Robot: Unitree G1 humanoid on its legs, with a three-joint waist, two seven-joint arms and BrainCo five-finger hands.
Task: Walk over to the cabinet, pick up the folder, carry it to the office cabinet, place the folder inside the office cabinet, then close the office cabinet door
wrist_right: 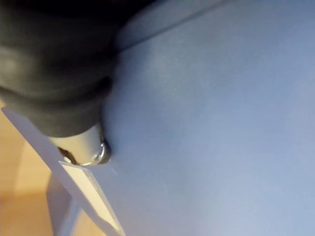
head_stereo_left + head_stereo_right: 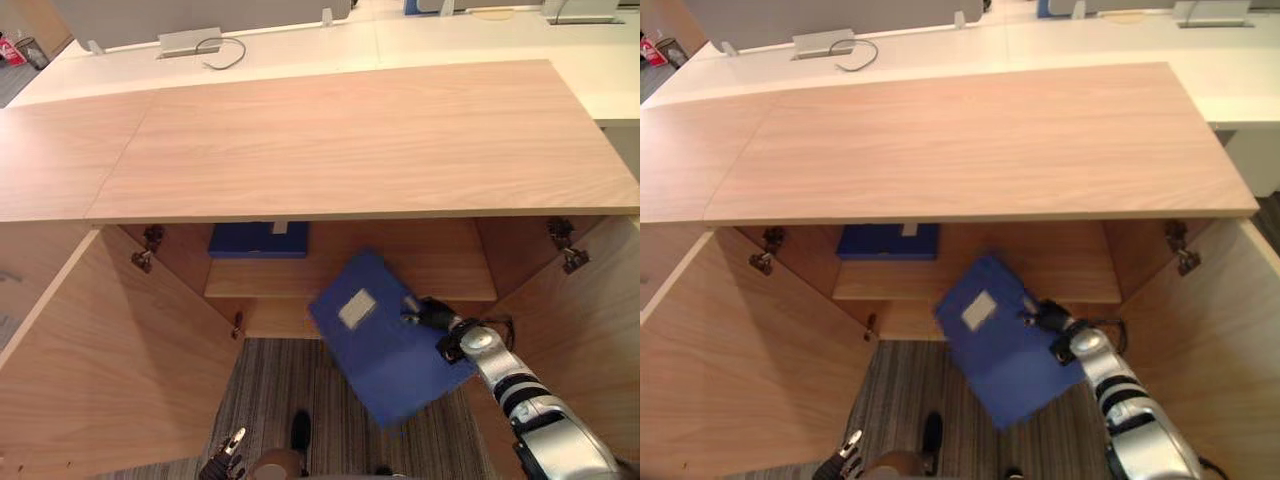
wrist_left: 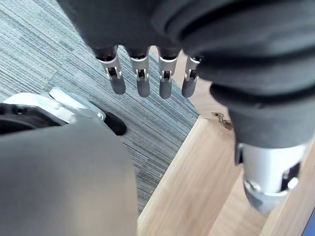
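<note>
While the flat blue folder (image 2: 385, 345) hangs tilted before the open front of the light-wood office cabinet (image 2: 350, 140), above the grey striped carpet (image 2: 290, 385), you have the right hand (image 2: 432, 318) clamped on its right edge. In the right wrist view, the hand sits tight against the blue face.

Left hand (image 3: 140, 73): low, near the left door (image 2: 110, 370), fingers straight, grasping nothing.

Step in hand, as judged: placing. The folder is not yet past the cabinet's front edge.

- Level the folder first and lead with the free corner.
- Aim for the bare wooden shelf (image 2: 440, 275), to the right of the second blue folder (image 2: 255, 240) lying there.
- Keep the wrist clear of the right door (image 2: 590, 330).
- Let go only once the shelf bears the weight.

Hidden: the right hand's fingers under the folder, the cabinet's upper interior beneath the top board, and the back of the shelf.
</note>
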